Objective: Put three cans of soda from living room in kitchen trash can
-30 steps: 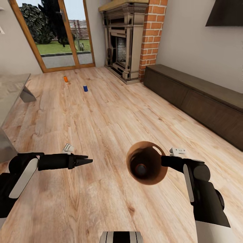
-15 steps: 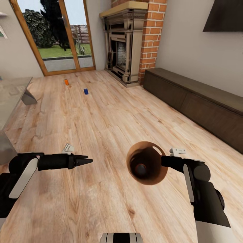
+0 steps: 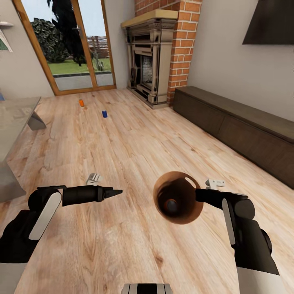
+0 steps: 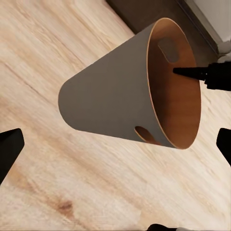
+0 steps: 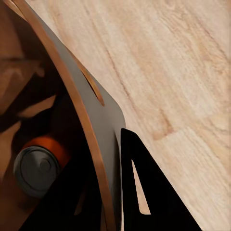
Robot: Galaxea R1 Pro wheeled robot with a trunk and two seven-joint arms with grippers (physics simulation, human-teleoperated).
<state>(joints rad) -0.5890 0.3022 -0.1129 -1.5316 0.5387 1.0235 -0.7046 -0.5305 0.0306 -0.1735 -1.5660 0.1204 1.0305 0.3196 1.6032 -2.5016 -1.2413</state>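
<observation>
Your right gripper (image 3: pixel 197 194) clamped the rim of the brown trash can (image 3: pixel 184 212), an orange soda can (image 5: pixel 41 161) inside it, while your left gripper (image 3: pixel 116 192) pointed open at it and two cans, orange (image 3: pixel 81 103) and blue (image 3: pixel 104 114), stood far off by the glass doors (image 3: pixel 77 45).

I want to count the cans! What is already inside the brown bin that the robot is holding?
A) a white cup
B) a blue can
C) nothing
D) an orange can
D: the right wrist view shows an orange can with a grey top lying inside the bin.
</observation>
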